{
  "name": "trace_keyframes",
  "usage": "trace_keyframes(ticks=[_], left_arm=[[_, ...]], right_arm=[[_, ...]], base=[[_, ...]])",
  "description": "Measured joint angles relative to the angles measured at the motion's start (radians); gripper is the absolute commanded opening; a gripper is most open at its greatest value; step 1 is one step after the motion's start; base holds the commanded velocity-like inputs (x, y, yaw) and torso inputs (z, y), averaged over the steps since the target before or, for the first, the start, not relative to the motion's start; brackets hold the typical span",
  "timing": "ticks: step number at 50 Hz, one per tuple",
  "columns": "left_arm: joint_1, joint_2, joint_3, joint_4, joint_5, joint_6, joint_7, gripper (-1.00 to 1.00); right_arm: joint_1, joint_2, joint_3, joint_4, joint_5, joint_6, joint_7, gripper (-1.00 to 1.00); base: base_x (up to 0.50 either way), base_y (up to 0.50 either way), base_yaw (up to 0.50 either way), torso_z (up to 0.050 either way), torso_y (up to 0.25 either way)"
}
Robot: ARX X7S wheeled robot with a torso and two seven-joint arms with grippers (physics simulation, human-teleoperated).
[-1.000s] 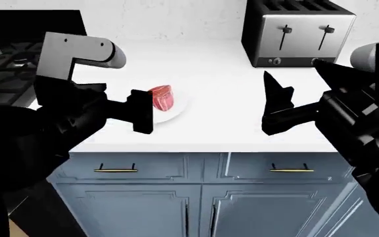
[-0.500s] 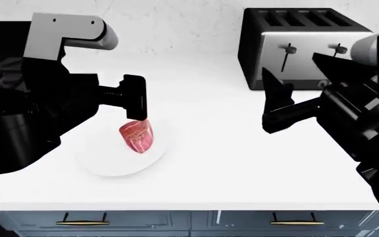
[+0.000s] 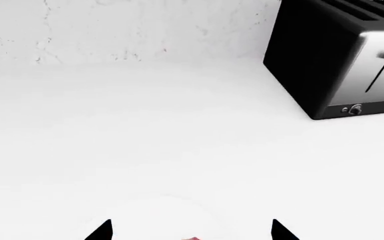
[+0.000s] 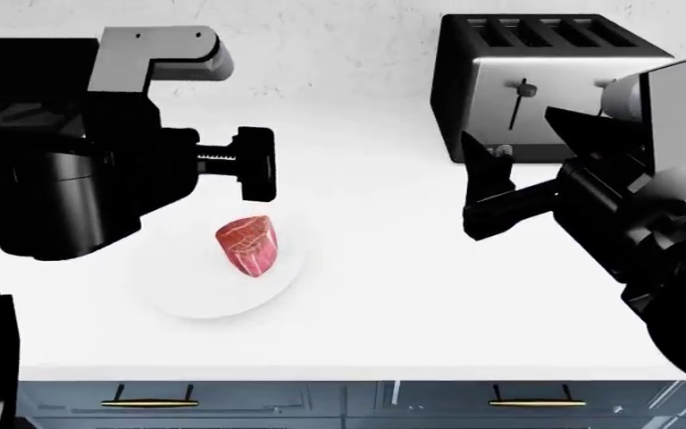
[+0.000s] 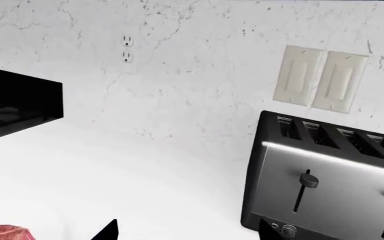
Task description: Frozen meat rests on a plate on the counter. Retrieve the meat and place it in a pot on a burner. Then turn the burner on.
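The frozen meat (image 4: 249, 246) sat on the white plate (image 4: 188, 290) on the worktop (image 4: 391, 295). The left gripper (image 4: 254, 165) hung just above the meat, spread wide and holding nothing. The right gripper (image 4: 486, 192) was open too, near the toaster (image 4: 534, 80).

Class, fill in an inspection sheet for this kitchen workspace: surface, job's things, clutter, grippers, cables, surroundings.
Surface: white counter, bare apart from the items below.
Job's things: frozen meat lies on the plate; pot and burner not clearly seen.
Clutter: toaster at the back, to the right.
Grippers: left gripper above the meat, jaws open, holding nothing; right gripper open, in the air near the toaster.
Cables: nothing seen.
Surroundings: wall outlet, light switches, blue-grey cabinets below.
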Motion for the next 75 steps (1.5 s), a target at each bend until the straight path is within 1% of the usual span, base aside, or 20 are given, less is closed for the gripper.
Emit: trace_keyframes(ticks=[18,29,40,75], left_arm=[[0.009,0.049,0.048,-0.126,-0.062,0.031,-0.082,1.00],[0.035,0.059,0.049,-0.155,-0.127,0.065,-0.126,1.00],[0.055,0.058,0.040,-0.166,-0.160,0.099,-0.141,1.00],[0.121,0.023,0.027,-0.148,-0.098,0.182,-0.121,1.00]], right_arm=[[-0.046,0.017,-0.032,0.032,-0.076,-0.076,-0.085,1.00],[-0.057,0.020,-0.048,0.044,-0.095,-0.095,-0.101,1.00],[-0.058,0.021,-0.059,0.049,-0.095,-0.100,-0.101,1.00],[-0.062,0.021,-0.107,0.071,-0.123,-0.133,-0.119,1.00]], base=[[0.00,0.00,0.00,0.000,0.000],[0.00,0.00,0.00,0.000,0.000],[0.00,0.00,0.00,0.000,0.000],[0.00,0.00,0.00,0.000,0.000]])
